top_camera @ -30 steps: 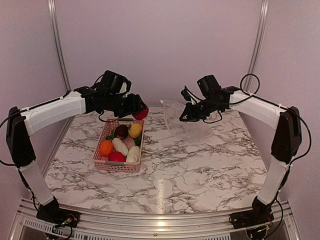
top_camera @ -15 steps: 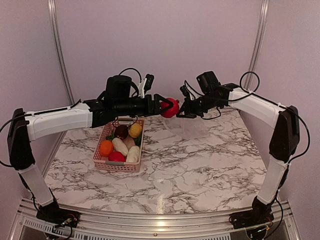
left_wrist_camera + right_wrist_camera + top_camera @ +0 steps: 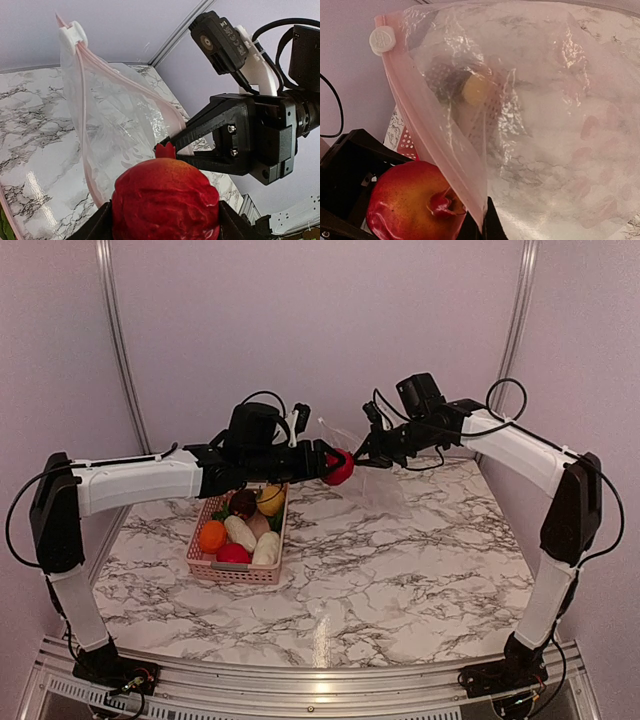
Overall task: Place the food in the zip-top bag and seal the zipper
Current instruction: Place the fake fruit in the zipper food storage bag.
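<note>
My left gripper is shut on a red toy pomegranate, held in the air at the mouth of the zip-top bag. The pomegranate fills the bottom of the left wrist view, its crown pointing at the bag. My right gripper is shut on the bag's rim and holds it up, with the bag hanging open. The pink zipper strip carries a white slider. The pomegranate sits just outside the rim.
The pink lattice basket stands left of centre, holding an orange piece, two white oblong pieces, a red piece, a yellow piece and a dark purple piece. Walls close off the back and sides.
My left arm has carried the pomegranate right from above the basket to the bag's mouth. My right gripper has raised the bag's rim slightly.
</note>
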`<state>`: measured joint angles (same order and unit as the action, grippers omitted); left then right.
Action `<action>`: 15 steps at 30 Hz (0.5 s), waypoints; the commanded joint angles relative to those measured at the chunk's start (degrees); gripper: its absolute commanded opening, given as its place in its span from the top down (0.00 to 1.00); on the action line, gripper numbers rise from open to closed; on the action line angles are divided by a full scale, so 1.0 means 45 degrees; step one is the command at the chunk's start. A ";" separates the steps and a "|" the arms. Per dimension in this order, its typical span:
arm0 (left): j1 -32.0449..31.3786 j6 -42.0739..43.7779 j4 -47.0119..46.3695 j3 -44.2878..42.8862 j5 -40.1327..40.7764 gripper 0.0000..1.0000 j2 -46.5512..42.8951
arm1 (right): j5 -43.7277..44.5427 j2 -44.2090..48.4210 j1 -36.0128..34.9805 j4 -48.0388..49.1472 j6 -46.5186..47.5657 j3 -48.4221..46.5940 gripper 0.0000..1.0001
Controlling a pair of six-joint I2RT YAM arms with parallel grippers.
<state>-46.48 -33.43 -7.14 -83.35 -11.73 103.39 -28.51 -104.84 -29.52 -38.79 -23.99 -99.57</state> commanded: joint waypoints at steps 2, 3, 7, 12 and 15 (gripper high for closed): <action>-0.0040 -0.0806 0.0718 -0.1048 0.0714 0.81 0.0901 | -0.0190 0.0340 -0.0115 -0.0349 -0.0776 -0.0534 1.00; -0.0042 -0.0964 0.0904 -0.1255 0.0905 0.82 0.1095 | -0.0202 0.0361 -0.0120 -0.0329 -0.0813 -0.0513 1.00; 0.0057 -0.2187 0.2147 -0.2186 0.2022 0.88 0.1717 | 0.0025 0.0365 -0.0155 -0.0837 -0.1043 -0.0905 1.00; 0.0153 -0.3374 0.2840 -0.3239 0.2542 0.89 0.2436 | 0.0215 0.0368 -0.0157 -0.1873 -0.1254 -0.2165 1.00; 0.0158 -0.3548 0.2318 -0.3405 0.1960 0.84 0.2682 | 0.0043 0.0483 -0.0159 -0.1675 -0.1349 -0.1940 1.00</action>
<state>-46.09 -46.13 1.87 -96.68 -2.74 113.65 -27.59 -104.42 -29.74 -44.99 -28.73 -106.96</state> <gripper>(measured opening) 0.661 0.004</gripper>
